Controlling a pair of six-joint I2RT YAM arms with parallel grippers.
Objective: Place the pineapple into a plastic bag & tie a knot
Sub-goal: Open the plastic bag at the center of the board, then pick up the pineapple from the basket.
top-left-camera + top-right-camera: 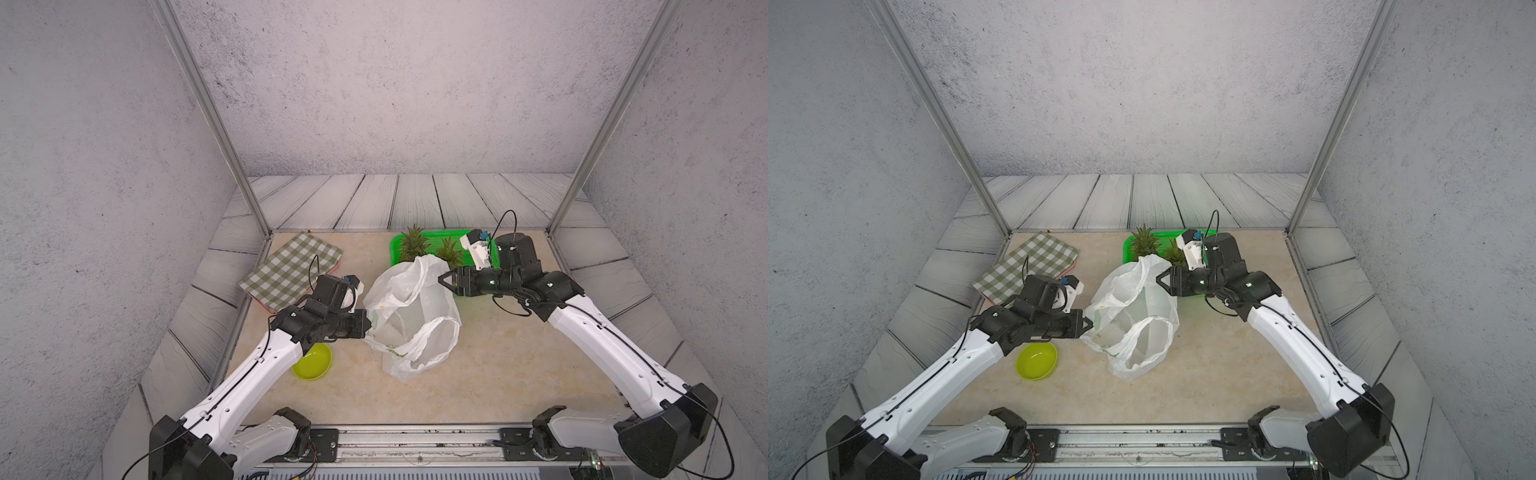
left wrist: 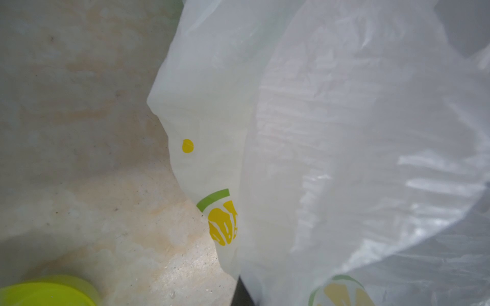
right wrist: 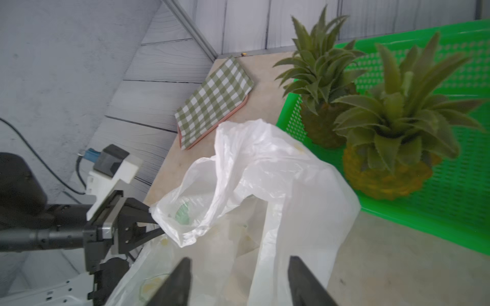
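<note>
The plastic bag lies crumpled and open at mid-table, its handle loops loose; no knot shows on it. My left gripper is shut on the bag's left edge, and the right wrist view shows this pinch by the left gripper plainly. My right gripper hovers at the bag's far right rim. Its jaws stand open, with bag film lying loose under the gap. Two pineapples stand upright in the green tray just behind the bag. The lemon print shows in the left wrist view.
A green-checked cloth lies at the back left. A lime bowl sits under the left arm, near the bag. The tray's mesh wall rises close to my right gripper. Metal posts stand at both back corners.
</note>
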